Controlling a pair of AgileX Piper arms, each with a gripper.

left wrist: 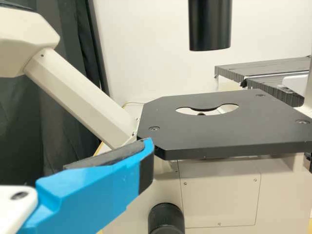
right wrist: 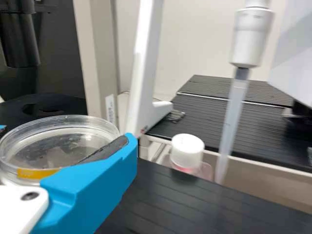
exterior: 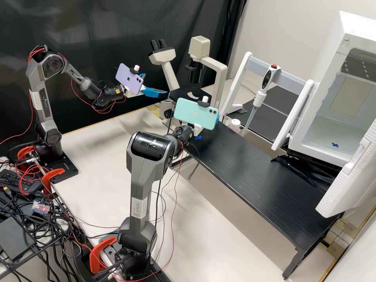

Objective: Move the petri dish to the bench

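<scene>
The left hand [exterior: 155, 84] is held open, its fingers parted beside the microscope [left wrist: 222, 134], which could be knocked if the arm were swung wide. The dish [right wrist: 46, 151] is clamped between the fingers of the right hand [right wrist: 67, 135], seemingly just above the bench [exterior: 250, 176], near a blue cross [exterior: 198, 137]. If the grip were loosened too high, the dish could be dropped; if it were set down tilted, its rim could be caught and any contents spilled; by too hard a squeeze it could be cracked or popped free. If it were carried past the far edge, the bottle [right wrist: 187, 151] and the pipette [right wrist: 251, 39] could be struck. Two hands, one microscope, one dish, one near bench, one bottle, one pipette and one open cabinet [exterior: 325, 129] are counted, with two blue crosses: one on the bench, one in the cabinet.
</scene>
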